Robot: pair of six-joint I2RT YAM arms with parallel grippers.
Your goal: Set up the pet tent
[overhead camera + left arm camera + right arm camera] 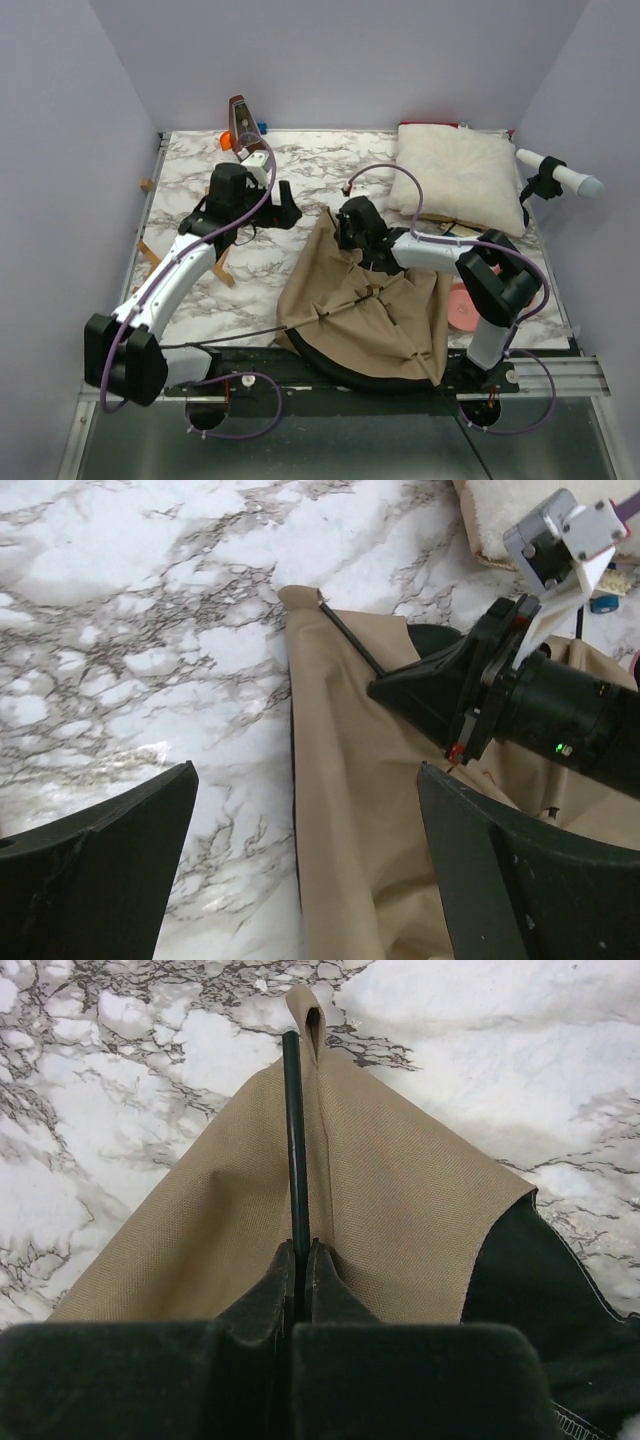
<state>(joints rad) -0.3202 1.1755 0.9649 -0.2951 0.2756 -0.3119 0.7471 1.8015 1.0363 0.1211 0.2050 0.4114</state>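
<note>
The pet tent point(370, 320) lies collapsed on the marble table as a tan fabric heap with black lining at its near edge and thin black poles crossing over it. My right gripper point(301, 1245) is shut on one black pole point(294, 1140) just below a tan corner loop point(307, 1010) at the tent's far left tip point(330, 215). My left gripper point(285, 205) hangs open just left of that corner, its fingers point(120, 850) spread wide over the bare marble and holding nothing. The left wrist view shows the right gripper point(385, 690) on the pole.
A white fluffy pillow point(455, 175) lies at the back right, with a white-handled tool point(560, 175) beside it. A pink disc point(462, 308) sits by the right arm. Small orange and blue items point(240, 135) stand at the back, and wooden sticks point(222, 265) lie left.
</note>
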